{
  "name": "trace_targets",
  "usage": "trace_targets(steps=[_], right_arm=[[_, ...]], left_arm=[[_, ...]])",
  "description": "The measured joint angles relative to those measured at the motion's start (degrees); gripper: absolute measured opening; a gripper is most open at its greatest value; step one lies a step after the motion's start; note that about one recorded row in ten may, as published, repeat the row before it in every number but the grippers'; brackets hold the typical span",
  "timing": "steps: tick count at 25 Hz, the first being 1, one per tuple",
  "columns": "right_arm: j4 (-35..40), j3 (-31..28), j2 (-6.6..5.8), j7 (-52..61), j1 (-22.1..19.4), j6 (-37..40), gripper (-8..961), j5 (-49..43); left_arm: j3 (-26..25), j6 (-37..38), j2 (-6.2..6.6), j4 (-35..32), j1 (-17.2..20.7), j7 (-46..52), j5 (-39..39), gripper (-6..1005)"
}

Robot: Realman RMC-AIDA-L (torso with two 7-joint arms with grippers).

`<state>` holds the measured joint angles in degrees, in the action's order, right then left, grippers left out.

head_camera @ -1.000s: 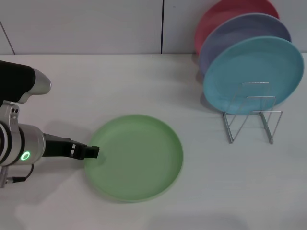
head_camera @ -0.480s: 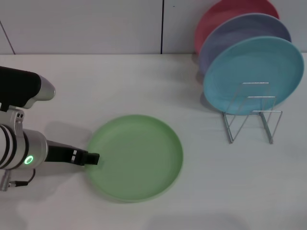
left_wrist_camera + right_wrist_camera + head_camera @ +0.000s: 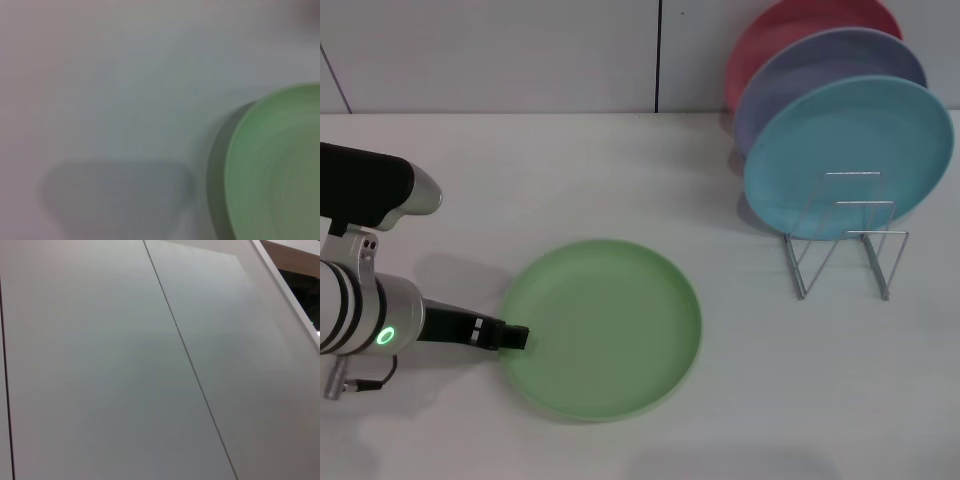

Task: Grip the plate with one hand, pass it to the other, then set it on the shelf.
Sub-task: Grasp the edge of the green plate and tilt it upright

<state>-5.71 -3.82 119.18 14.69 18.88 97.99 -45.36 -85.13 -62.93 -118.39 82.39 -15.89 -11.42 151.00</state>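
The light green plate is round with a shallow raised rim and lies flat on the white table, left of centre. The silver wire plate rack stands upright well apart to its right, front slots bare.

lab test bench | bare white table | plain panel wall

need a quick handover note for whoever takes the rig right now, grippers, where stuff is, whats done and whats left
Left gripper: low over the table, at the left rim of the green plate; grip not confirmed.
Right gripper: out of view, its wrist camera faces a wall.
Green plate lies flat on the table.
Wire rack at right holds blue, lavender and red plates; front slots free.
Done: approach only.
Left: grip, lift, hand to right, set in rack.
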Motion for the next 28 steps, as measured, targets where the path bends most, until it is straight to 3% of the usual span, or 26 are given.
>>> trace_targets(steps=[21,28], right_arm=[[0.2,0.0,0.00,0.0,0.0,-0.2,789,0.0],[0.3,0.0,0.00,0.0,0.1,-0.4,790,0.0]], left_arm=[[0.7,-0.4,-0.09,-0.2,-1.0,0.7,0.0,677],[1.4,-0.8,-0.09,0.1,-1.4,0.8,0.5,574]])
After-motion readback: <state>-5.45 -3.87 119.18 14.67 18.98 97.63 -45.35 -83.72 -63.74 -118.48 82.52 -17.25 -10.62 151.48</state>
